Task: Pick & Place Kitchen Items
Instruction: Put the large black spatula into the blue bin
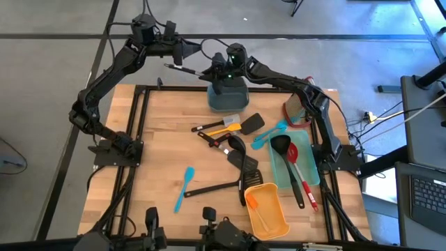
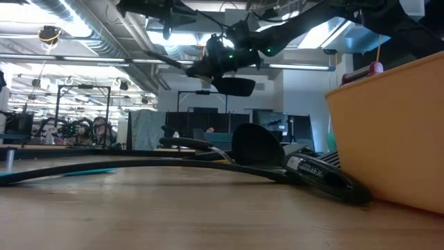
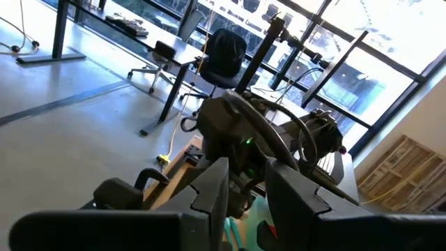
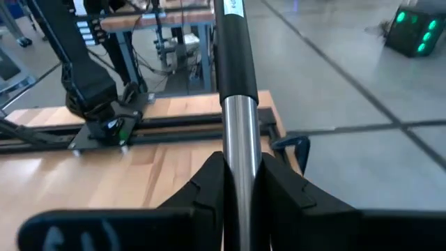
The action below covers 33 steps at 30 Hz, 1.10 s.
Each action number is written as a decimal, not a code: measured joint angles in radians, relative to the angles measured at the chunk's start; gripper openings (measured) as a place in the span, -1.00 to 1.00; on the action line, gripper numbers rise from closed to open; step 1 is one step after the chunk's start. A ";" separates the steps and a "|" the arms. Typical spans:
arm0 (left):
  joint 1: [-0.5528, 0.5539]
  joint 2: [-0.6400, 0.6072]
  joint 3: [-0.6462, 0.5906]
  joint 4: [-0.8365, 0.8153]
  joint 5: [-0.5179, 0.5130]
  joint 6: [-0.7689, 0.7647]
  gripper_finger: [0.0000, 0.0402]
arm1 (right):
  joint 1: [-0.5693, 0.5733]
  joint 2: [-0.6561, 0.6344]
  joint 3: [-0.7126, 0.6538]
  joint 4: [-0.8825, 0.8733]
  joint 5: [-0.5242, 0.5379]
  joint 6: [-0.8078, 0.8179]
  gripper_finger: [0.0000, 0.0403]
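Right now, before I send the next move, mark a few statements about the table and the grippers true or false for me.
1. The right gripper is shut on a long utensil handle, held up off the table. True.
2. The orange bin is empty. False: an orange-headed spatula lies in it.
3. A teal spatula lies on bare wood on the left arm's side, apart from the other utensils. True.
4. The black ladle lies on the bare table. False: it lies in the teal tray on the right arm's side.
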 joint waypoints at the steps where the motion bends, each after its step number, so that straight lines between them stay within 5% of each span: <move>1: 0.000 0.000 0.000 0.000 0.001 0.001 -0.55 | 0.000 0.000 -0.006 0.024 0.000 -0.001 -0.67; 10: 0.000 0.000 0.000 -0.026 0.008 0.069 -0.55 | -0.007 0.000 -0.212 0.376 0.037 0.038 -0.67; 17: 0.000 0.000 0.000 -0.109 0.008 0.144 -0.55 | -0.064 0.002 -0.366 0.714 0.025 0.225 -0.67; 33: 0.000 0.000 0.000 -0.151 0.011 0.214 -0.55 | -0.069 0.001 -0.386 0.777 -0.007 0.254 -0.67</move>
